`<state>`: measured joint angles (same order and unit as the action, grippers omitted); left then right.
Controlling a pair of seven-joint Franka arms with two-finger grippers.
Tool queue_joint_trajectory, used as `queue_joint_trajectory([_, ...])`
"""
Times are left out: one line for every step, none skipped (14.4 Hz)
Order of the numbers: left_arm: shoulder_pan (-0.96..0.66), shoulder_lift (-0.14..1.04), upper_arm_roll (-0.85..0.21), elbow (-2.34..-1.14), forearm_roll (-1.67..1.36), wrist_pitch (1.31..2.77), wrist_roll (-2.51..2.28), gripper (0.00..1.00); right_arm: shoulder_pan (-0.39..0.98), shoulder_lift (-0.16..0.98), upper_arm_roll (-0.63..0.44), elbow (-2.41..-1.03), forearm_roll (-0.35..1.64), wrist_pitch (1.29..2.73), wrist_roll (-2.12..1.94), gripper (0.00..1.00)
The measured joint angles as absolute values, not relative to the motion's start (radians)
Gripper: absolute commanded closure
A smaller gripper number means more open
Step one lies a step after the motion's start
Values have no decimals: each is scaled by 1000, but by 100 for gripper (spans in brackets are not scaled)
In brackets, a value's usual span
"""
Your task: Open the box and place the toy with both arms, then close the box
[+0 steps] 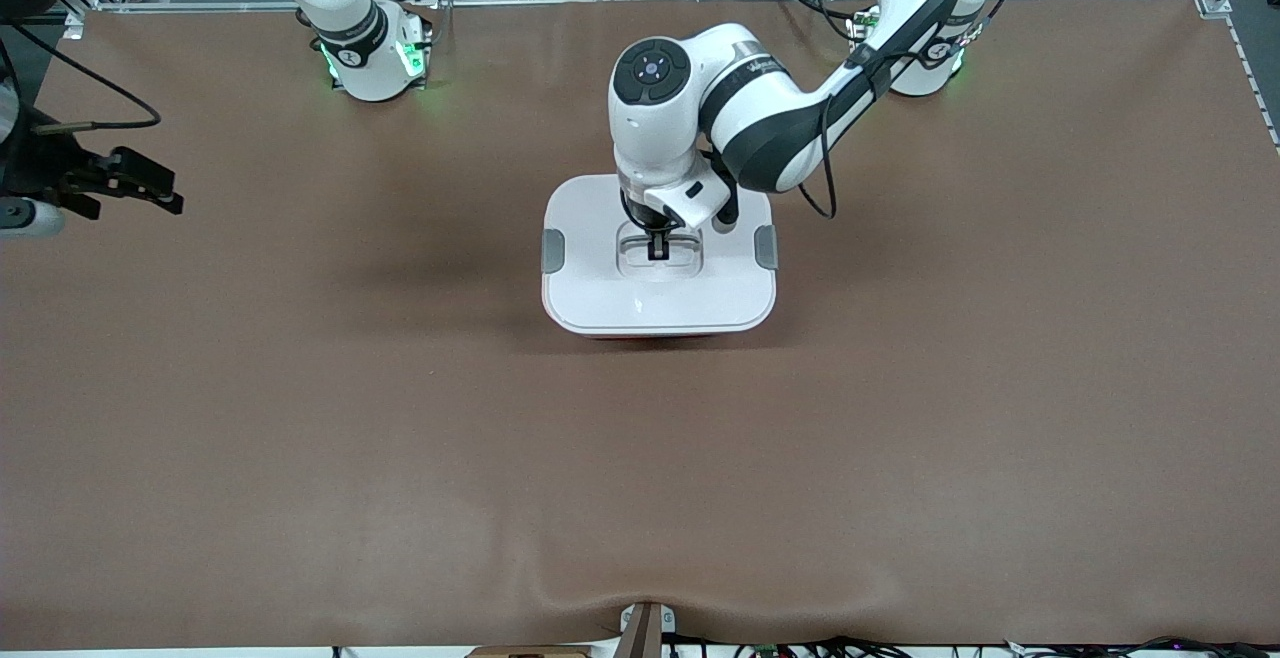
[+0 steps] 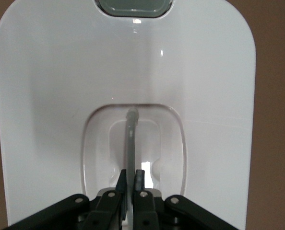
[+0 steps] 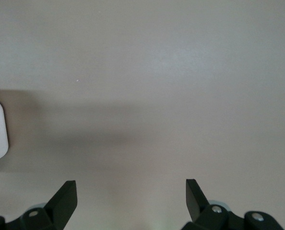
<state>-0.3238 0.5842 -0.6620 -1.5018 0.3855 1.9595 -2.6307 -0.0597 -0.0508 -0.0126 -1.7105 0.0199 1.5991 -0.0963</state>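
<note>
Currently box (image 1: 660,288) sits lid-on at tabletop (image 1: 300,418) middle, closer to robot-base edge. Left end effector (image 1: 657,247) down in lid recess, fingers (image 2: 139,179) pinching clear handle (image 2: 131,139). Right end effector (image 3: 131,196) spread wide, waiting over right arm's end edge.

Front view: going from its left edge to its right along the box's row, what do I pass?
Right gripper, open over bare table at the right arm's end → grey side clip → left gripper, shut on the box lid's handle → second grey clip.
</note>
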Motion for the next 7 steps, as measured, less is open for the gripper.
queue_joint_trajectory([-325, 589, -662, -1502, 394, 1967, -2631, 100, -60, -49, -15, -1710, 20, 1599, -96, 0])
queue_joint_trajectory([-327, 591, -662, -1502, 402, 1971, -2631, 100, -59, -49, -15, -1710, 20, 1599, -95, 0])
queue_joint_trajectory([-328, 593, -662, -1502, 405, 1973, -2631, 100, -58, -48, -15, -1709, 20, 1600, -94, 0])
queue_joint_trajectory([-329, 594, -662, -1502, 406, 1974, -2631, 100, -57, -48, -15, -1709, 20, 1602, -89, 0])
queue_joint_trajectory([-330, 595, -662, -1502, 406, 1975, -2631, 100, -57, -46, -15, -1709, 20, 1605, -86, 0])
queue_joint_trajectory([-331, 597, -662, -1502, 406, 1975, -2631, 100, -57, -44, -15, -1709, 20, 1607, -85, 0])
queue_joint_trajectory([-332, 600, -662, -1502, 406, 1976, -2631, 100, -57, -41, -15, -1709, 20, 1608, -84, 0])
